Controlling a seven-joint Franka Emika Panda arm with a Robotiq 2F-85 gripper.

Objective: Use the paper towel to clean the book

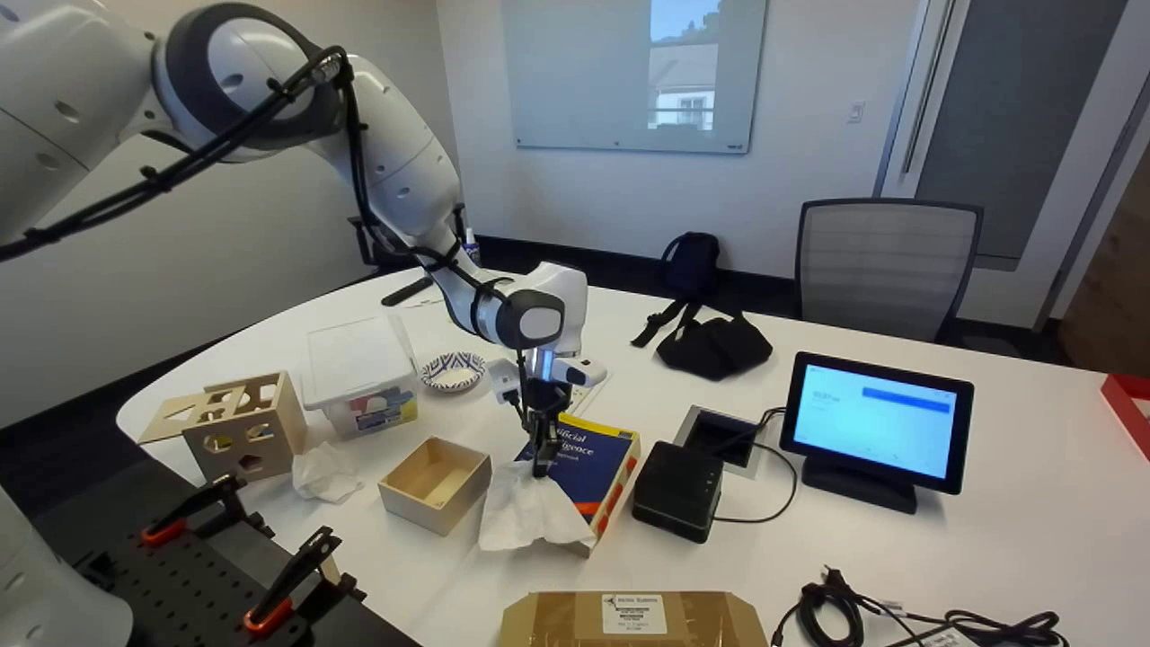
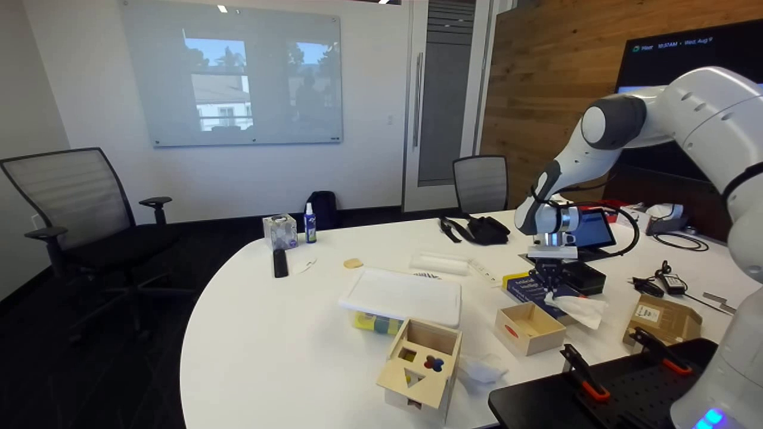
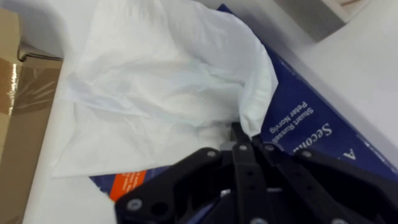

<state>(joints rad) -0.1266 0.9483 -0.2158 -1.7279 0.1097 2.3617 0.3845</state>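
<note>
While a dark blue book (image 1: 593,469) lies on a white table (image 2: 286,339), the gripper (image 1: 541,467), its jaws pinched together, holds a crumpled white paper towel (image 3: 161,90) draped over one end of the book.

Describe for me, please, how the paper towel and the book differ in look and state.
Colour: the paper towel is white, while the book is mostly dark blue on top, with print.
Shape: the paper towel is thin and creased; the book is thick and rectangular.
Hold: the paper towel is pinched in the gripper, whereas the book lies on the table, ungripped.
Shared: both show in all three views.
</note>
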